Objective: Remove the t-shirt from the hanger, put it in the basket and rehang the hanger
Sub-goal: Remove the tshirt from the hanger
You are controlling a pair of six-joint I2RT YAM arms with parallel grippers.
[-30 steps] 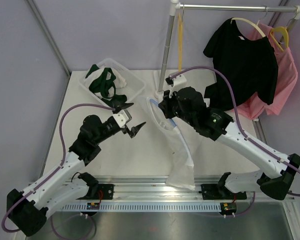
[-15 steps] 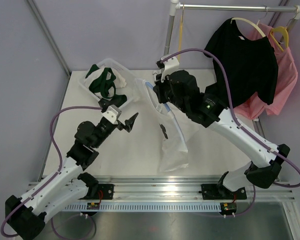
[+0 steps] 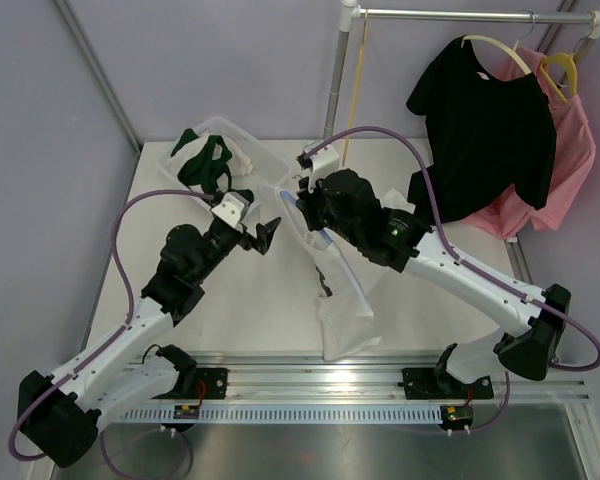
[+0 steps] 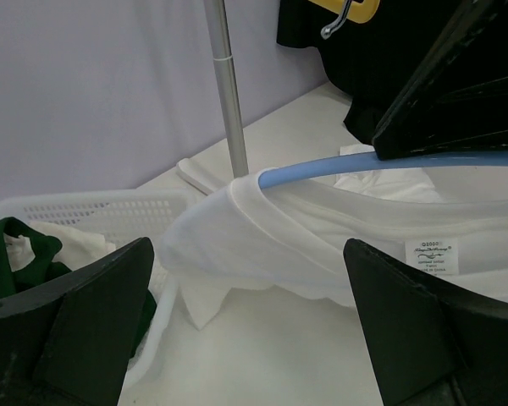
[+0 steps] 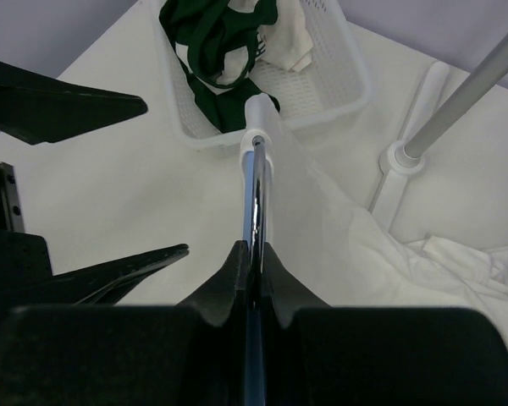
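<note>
A white t-shirt (image 3: 342, 300) hangs on a blue hanger (image 3: 323, 240), its lower end trailing on the table. My right gripper (image 3: 300, 205) is shut on the hanger and holds it above the table beside the basket. In the right wrist view the jaws (image 5: 254, 254) pinch the shiny hanger rod (image 5: 254, 190), and the t-shirt (image 5: 339, 228) drapes off to the right. My left gripper (image 3: 260, 232) stands open just left of the hanger, holding nothing. In the left wrist view the blue hanger (image 4: 339, 167) and the t-shirt's collar (image 4: 305, 237) lie ahead of the open gripper (image 4: 254, 338).
A white basket (image 3: 265, 170) with green and white clothes sits at the back left. A clothes rack pole (image 3: 335, 90) stands behind. A black t-shirt (image 3: 490, 120) and a pink garment (image 3: 570, 150) hang at the back right, near a yellow hanger (image 3: 360, 80).
My right arm has carried the hanger and t-shirt left and back toward the basket. The left gripper, still open, has swung up close to the hanger.
</note>
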